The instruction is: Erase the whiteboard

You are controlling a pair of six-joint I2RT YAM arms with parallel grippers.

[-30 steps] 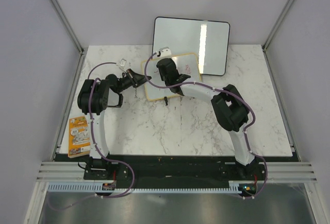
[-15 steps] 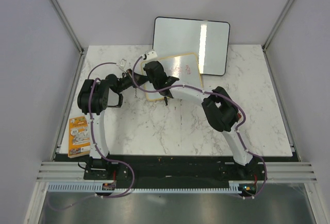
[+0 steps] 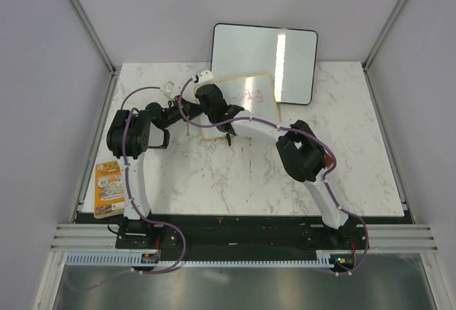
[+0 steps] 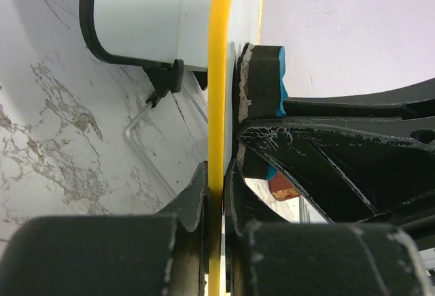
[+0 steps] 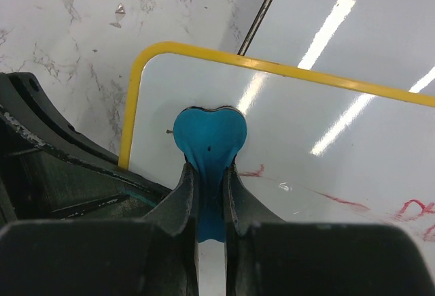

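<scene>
Black-framed board (image 3: 263,60) close behind whiteboard (image 3: 251,90); left arm (image 3: 152,121) crowds left edge; table (image 3: 214,174) in front open.

White arm links (image 3: 137,185), black joints (image 3: 302,155), purple cables (image 3: 142,90).

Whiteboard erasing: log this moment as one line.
left gripper: shut on whiteboard frame | right gripper: shut on blue eraser, against board face near corner | red marks: present

One fixed overhead view from behind, two wrist views close on the same whiteboard (image 3: 253,96) corner.
</scene>
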